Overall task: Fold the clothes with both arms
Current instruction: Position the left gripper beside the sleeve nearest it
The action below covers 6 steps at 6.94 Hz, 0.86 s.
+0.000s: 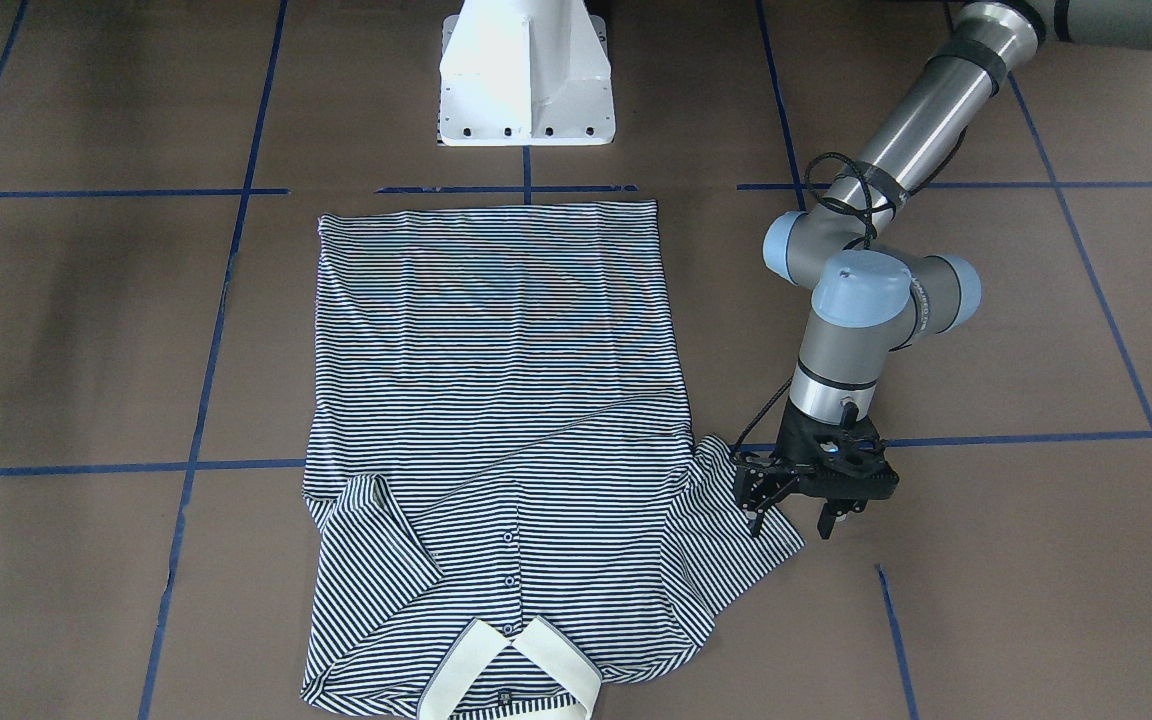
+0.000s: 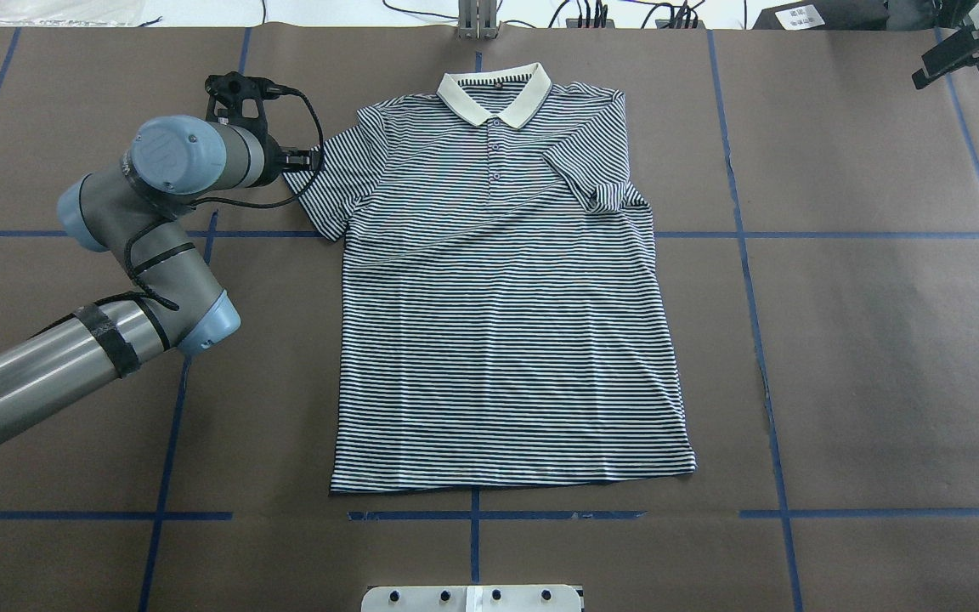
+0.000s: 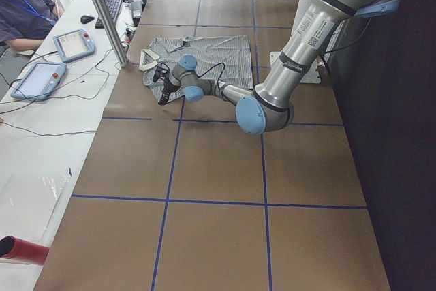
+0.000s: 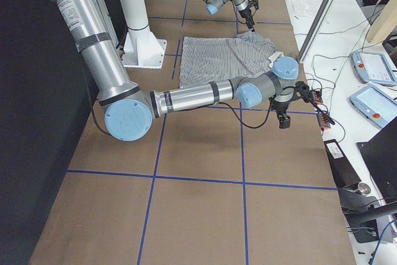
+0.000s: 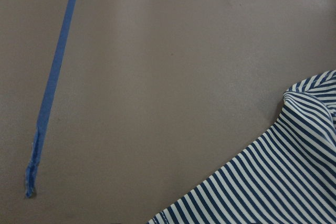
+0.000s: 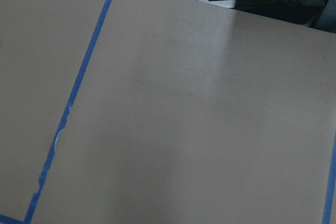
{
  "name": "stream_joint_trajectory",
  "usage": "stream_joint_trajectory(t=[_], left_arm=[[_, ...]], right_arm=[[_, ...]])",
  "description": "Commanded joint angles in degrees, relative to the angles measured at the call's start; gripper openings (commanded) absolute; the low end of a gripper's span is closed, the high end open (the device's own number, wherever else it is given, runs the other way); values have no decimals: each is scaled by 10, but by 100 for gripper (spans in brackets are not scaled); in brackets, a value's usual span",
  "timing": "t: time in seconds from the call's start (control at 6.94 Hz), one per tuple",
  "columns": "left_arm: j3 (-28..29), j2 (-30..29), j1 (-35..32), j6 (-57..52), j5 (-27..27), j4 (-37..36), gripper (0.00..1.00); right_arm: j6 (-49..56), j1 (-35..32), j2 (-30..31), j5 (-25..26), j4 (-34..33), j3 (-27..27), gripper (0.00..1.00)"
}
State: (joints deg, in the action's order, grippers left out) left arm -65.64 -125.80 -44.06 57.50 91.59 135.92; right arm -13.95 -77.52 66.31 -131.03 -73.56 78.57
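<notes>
A striped polo shirt [image 2: 498, 340] is laid flat on the brown bench [image 2: 863, 340], in the middle, with the buttons facing up. Its long way runs from collar to hem, straight out from the robot. The cream collar [image 2: 494, 93] is pointed away from the white base [image 1: 526, 70], and the hem [image 2: 506, 480] is kept close to it, so each arm can get at its own side. The sleeve on the robot's right [image 2: 600, 174] is folded in over the chest. The sleeve on the robot's left [image 2: 324, 191] is spread out flat, so it is likely the next part to be folded. That may be why the left gripper [image 1: 791, 525] is held right at the outer edge of this sleeve, pointing down. Its two fingers are spread apart and nothing is held between them. One finger is seen over the striped cloth and the other over bare bench, as if the edge is about to be pinched. Whether the cloth is touched cannot be told. The right gripper [image 2: 957, 51] is parked far off at the bench's far right corner, well apart from the shirt, probably to keep out of the way. Its fingers are wide apart.
</notes>
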Motion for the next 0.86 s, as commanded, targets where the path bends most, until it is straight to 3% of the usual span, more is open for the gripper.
stream_joint_trajectory(t=[0.0,0.58,0.72], left_arm=[[12,-5,-1,-5,0,3,79],[30,-7,-14,20,2,13,60],[38,-9,-14,21,2,22,60]], right_arm=[[0,0,0,1,0,0,100],[2,1,1,1,0,0,100],[2,1,1,1,0,0,100]])
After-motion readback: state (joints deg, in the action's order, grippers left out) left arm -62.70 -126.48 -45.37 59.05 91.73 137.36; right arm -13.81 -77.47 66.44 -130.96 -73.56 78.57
